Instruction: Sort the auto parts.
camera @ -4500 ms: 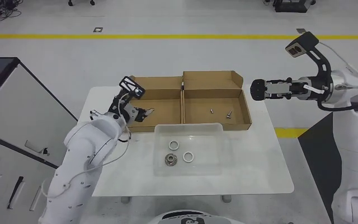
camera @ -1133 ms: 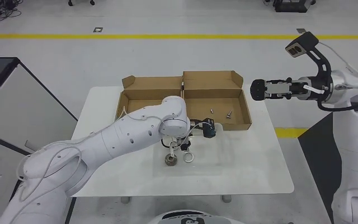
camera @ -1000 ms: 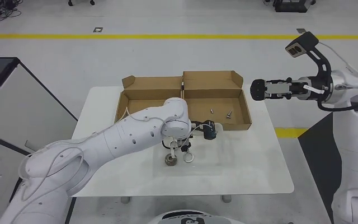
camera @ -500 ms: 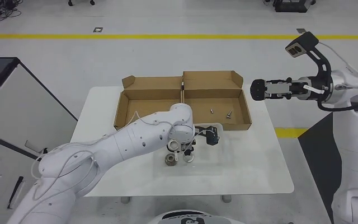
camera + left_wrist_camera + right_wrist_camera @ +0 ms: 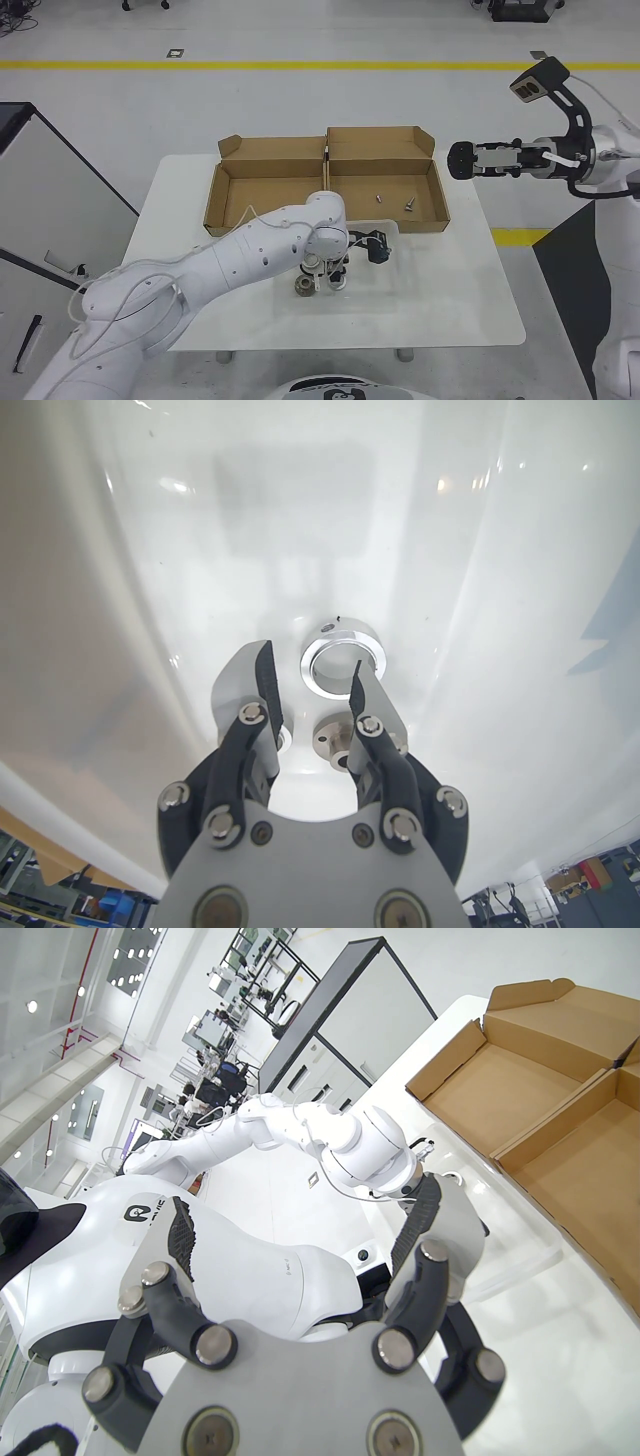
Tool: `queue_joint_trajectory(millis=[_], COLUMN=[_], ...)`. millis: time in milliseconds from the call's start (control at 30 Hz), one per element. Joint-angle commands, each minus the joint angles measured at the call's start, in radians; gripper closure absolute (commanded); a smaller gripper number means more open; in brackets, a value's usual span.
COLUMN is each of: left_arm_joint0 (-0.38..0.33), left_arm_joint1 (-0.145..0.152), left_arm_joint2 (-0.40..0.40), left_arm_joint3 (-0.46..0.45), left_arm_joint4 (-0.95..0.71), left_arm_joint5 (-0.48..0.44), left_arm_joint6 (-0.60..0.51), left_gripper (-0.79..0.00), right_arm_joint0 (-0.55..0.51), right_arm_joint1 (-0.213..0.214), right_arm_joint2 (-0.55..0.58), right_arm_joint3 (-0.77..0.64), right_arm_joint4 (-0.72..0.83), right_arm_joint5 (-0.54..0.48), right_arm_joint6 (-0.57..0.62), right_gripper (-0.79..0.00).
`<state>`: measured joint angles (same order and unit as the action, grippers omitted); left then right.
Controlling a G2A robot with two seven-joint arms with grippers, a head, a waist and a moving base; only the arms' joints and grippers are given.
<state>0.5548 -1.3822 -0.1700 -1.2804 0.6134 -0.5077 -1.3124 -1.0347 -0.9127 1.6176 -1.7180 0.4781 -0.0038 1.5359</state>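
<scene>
My left gripper hangs open inside the clear plastic tray, low over the parts. A silver ring collar lies just ahead of the fingertips, and one fingertip overlaps its rim. A flanged metal hub sits below the gap between the fingers, and another ring is half hidden behind a finger. From above, the left gripper covers part of the hub and a ring. My right gripper is open in the air beyond the table's right edge, holding nothing.
Two open cardboard boxes stand behind the tray. The left box holds nothing. The right box holds two small bolts. A grey cabinet stands left of the table.
The left arm swung from the left box across into the tray and lowered its open gripper over the parts. The right arm has stayed still.
</scene>
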Motion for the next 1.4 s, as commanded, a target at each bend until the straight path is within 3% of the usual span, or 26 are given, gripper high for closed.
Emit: queue_joint_trajectory(millis=[0,1167,1267,1367], left_arm_joint0=[0.001,0.005,0.012,0.017], left_arm_joint1=[-0.002,-0.013,-0.017,-0.022], left_arm_joint2=[0.000,0.000,0.000,0.000], left_arm_joint3=[0.004,0.057,0.065,0.075], left_arm_joint4=[0.002,0.016,0.021,0.025], left_arm_joint5=[0.001,-0.009,-0.012,-0.015], left_arm_joint6=[-0.001,0.009,0.012,0.015], left_gripper=[-0.339,-0.329,-0.314,-0.215], right_arm_joint0=[0.000,0.000,0.000,0.000], right_arm_joint1=[0.000,0.000,0.000,0.000], right_arm_joint2=[0.000,0.000,0.000,0.000], right_arm_joint3=[0.000,0.000,0.000,0.000], right_arm_joint4=[0.000,0.000,0.000,0.000], right_arm_joint5=[0.000,0.000,0.000,0.000], right_arm_joint6=[0.000,0.000,0.000,0.000], right_gripper=[-0.785,-0.785,-0.785,-0.785])
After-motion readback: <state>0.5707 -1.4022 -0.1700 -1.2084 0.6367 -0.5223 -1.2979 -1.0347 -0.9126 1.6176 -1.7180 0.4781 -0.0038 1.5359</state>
